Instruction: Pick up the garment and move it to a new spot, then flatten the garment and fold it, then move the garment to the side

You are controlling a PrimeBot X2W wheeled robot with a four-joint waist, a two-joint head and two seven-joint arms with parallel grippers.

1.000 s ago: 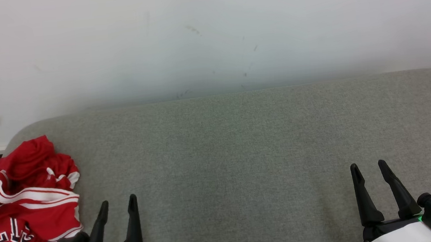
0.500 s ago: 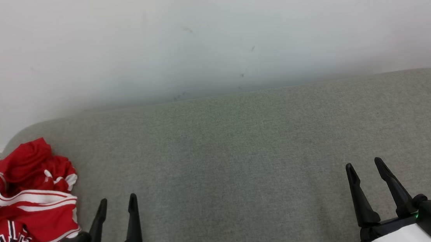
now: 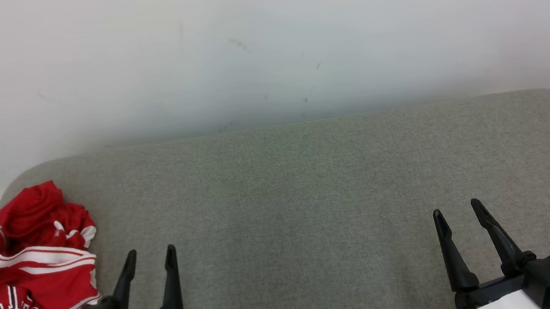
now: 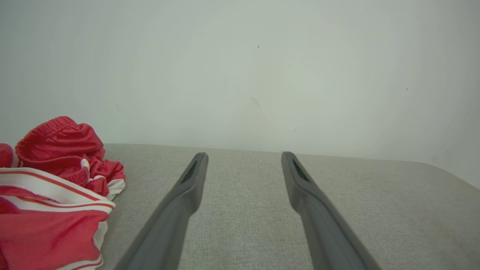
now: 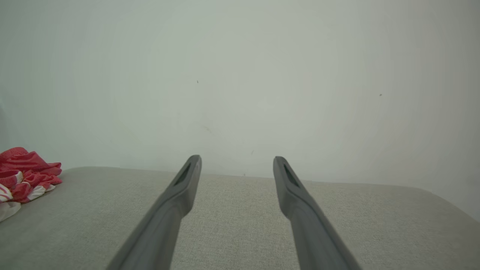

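Head view is showing the red garment (image 3: 26, 266), a crumpled jersey-like bundle with white stripes and lettering, lying at the left edge of the grey upholstered surface (image 3: 298, 197), close to its rounded far-left corner and seemingly spilling a little over that edge. The left end effector (image 3: 151, 251) is hovering just beside the bundle on its inner side, fingers spread wide and holding nothing. The right end effector (image 3: 456, 207) is waiting well apart near the right end of the surface, likewise wide and empty. Left wrist view is placing the garment (image 4: 52, 195) off to one side of the parted fingers rather than between them, so the pick-up is not yet beginning and the whole task is lying ahead. Several risks are standing out. Because the cloth is sitting at the edge, a sideways nudge from a finger is likely to push it off onto the floor instead of gathering it. A shallow pinch on one top fold is risking a slip, since the fabric is looking smooth and loosely heaped. A deep descent is risking catching the upholstery along with the cloth. Carrying it by one point is also likely to leave it twisted, making flattening harder.
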